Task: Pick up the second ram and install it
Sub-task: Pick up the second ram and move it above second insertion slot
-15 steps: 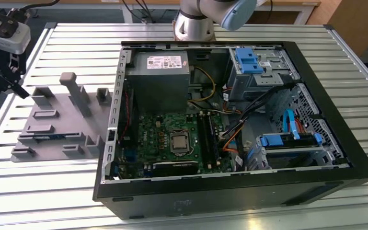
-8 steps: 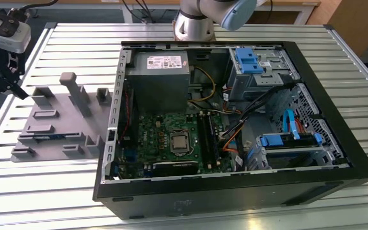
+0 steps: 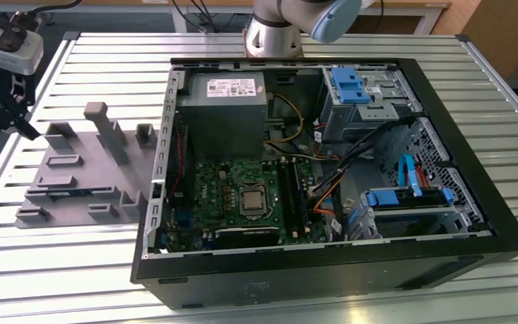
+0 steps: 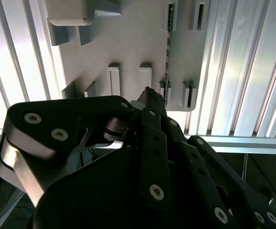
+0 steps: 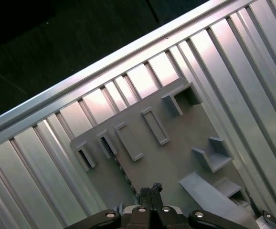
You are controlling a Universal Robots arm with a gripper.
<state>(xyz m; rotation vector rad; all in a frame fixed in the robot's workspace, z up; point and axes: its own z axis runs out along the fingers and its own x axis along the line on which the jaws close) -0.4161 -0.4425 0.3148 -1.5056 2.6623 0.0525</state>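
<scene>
The gripper (image 5: 150, 189) has its fingers drawn together to a narrow point and holds nothing. It hangs above the table's (image 3: 61, 270) edge, at the exterior view's left. In both wrist views the fingertips (image 4: 147, 94) point down at the grey holder (image 4: 128, 43).

The ram (image 4: 168, 47) stands on edge in the holder's slots. From above it is a thin dark line, just beside the line of the fingertips and apart from them.

It is likely light and stiff but brittle. It is a thin board with smooth faces, so it could tilt or slip in a loose or off-centre pinch. The safest hold looks like a pinch across its two flat faces at mid-length on the exposed upper edge. That keeps the fingers off the contact edge and clear of the holder's posts. The fingers would have to open first.

The exterior view places the gripper (image 3: 23, 129) over the holder's (image 3: 88, 169) far-left side. There the ram (image 3: 65, 193) is a short dark-blue strip low in the holder. The same view takes in the open case (image 3: 331, 270) and its motherboard (image 3: 241, 196), well apart at the exterior view's right.

The first wrist view shows the ram (image 5: 110, 151) running along the holder (image 5: 176, 157) toward the fingertips, which gives its direction against the jaws.
</scene>
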